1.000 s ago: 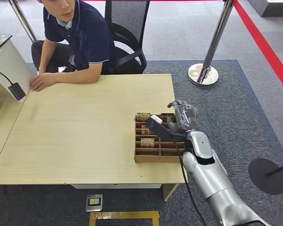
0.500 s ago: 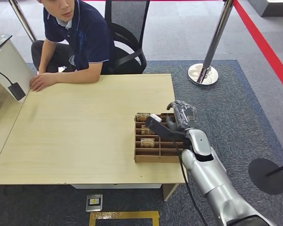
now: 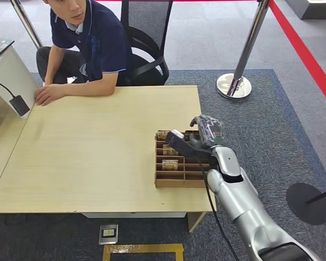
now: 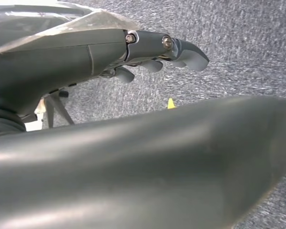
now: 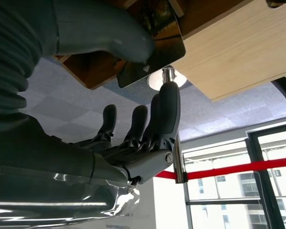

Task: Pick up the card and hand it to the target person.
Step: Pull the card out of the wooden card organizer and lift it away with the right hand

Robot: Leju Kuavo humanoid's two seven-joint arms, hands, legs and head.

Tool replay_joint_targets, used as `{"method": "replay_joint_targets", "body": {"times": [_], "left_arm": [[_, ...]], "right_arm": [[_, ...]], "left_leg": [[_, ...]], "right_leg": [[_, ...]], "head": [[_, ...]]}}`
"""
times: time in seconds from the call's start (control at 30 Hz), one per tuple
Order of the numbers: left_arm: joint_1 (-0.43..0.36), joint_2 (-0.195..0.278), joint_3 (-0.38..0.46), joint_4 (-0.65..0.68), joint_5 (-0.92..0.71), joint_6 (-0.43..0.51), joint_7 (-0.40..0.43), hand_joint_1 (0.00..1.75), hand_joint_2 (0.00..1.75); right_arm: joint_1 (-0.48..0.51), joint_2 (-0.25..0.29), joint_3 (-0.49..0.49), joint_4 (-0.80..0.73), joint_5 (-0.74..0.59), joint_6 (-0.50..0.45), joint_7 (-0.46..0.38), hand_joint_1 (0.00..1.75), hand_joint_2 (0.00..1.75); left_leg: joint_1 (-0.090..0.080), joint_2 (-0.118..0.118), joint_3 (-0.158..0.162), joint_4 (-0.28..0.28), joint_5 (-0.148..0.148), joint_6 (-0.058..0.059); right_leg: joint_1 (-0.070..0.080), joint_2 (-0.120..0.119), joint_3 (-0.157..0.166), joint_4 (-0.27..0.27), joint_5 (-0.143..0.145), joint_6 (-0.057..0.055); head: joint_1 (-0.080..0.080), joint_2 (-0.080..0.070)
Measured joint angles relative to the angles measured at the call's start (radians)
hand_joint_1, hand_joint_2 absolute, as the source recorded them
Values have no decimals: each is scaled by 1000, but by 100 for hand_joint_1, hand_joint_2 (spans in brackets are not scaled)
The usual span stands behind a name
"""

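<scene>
Right hand [image 5: 134, 95] is open at the card [image 5: 152, 52], thumb and fingers apart, over the wooden tray [image 3: 182, 175]. Card looks thin, stiff, glossy, likely slippery; hold by edge. Left hand [image 4: 141, 52] hangs empty, fingers loosely apart.

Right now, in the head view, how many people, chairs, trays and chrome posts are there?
person: 1
chair: 1
tray: 1
posts: 2
Total: 5
</scene>
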Motion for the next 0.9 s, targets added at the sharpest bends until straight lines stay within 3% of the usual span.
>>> {"method": "replay_joint_targets", "body": {"times": [0.37, 0.43, 0.57, 0.63, 0.9], "left_arm": [[0, 0, 0, 0, -3, 0, -1, 0, 0], [0, 0, 0, 0, -4, 0, -1, 0, 0], [0, 0, 0, 0, -4, 0, -2, 0, 0], [0, 0, 0, 0, -4, 0, -2, 0, 0], [0, 0, 0, 0, -6, 0, -2, 0, 0]], "right_arm": [[-1, 0, -2, 29, -5, -17, 0, 92, 175], [-1, 0, -4, 31, -6, -19, 1, 100, 175], [0, -2, -6, 33, -7, -21, 2, 138, 175], [0, -3, -6, 33, -8, -23, 0, 148, 175], [1, -8, -10, 32, -10, -32, -6, 139, 175]], "left_leg": [[0, 0, 0, 0, 0, 0], [0, 0, 0, 0, 0, 0], [0, 0, 0, 0, 0, 0], [0, 0, 0, 0, 0, 0], [0, 0, 0, 0, 0, 0]], "right_leg": [[0, 0, 0, 0, 0, 0], [0, 0, 0, 0, 0, 0], [0, 0, 0, 0, 0, 0], [0, 0, 0, 0, 0, 0], [0, 0, 0, 0, 0, 0]], "head": [[0, 0], [0, 0], [0, 0], [0, 0], [0, 0]]}}
